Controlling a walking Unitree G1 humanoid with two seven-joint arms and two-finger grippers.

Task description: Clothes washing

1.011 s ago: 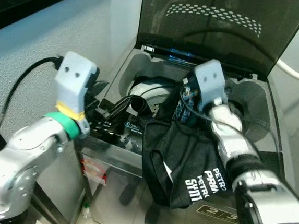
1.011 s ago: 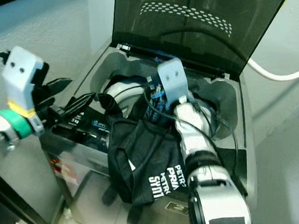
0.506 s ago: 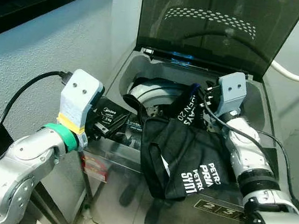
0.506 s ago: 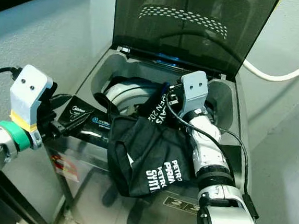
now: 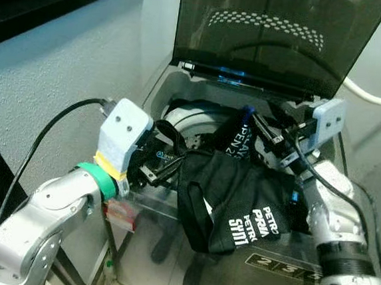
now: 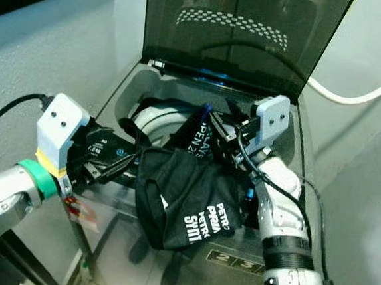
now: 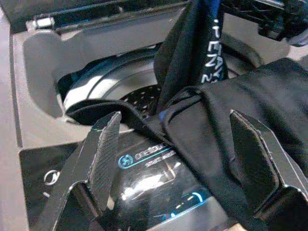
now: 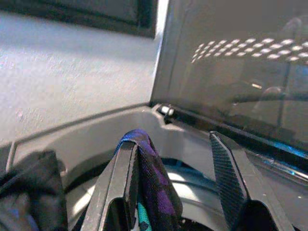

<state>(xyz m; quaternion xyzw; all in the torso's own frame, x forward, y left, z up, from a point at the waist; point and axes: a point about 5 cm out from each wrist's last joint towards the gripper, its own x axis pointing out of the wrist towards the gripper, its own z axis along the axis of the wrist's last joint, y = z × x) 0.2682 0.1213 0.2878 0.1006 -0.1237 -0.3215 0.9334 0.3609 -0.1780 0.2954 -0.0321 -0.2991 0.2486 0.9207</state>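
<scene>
Black garment (image 5: 239, 200) w/ white block lettering lies crumpled over the front rim of the top-load washing machine (image 5: 182, 82), center of frame, its lower part hanging down the machine's front. A 2nd piece, dark blue cloth (image 5: 237, 130) w/ white print, runs up from the drum (image 5: 189, 119) toward upper center; in the right wrist view it shows purple-blue w/ a bit of teal and sits against one finger of the tool. Machine lid (image 5: 280, 30) stands raised at top of frame, dark and see-through, dotted reflection on it.

Left tool (image 7: 178, 159) at lower left of center, fingers spread wide, holding nothing; it sits over the control panel (image 7: 144, 166) at the machine's front edge, and a fold of the black garment lies between its fingers, not pinched.

Right tool (image 8: 173, 192) at right of center, above the drum's right side, fingers apart; the dark blue cloth drapes over one finger (image 8: 122, 192), not clamped. White hose (image 5: 375, 95) along the wall, upper right
</scene>
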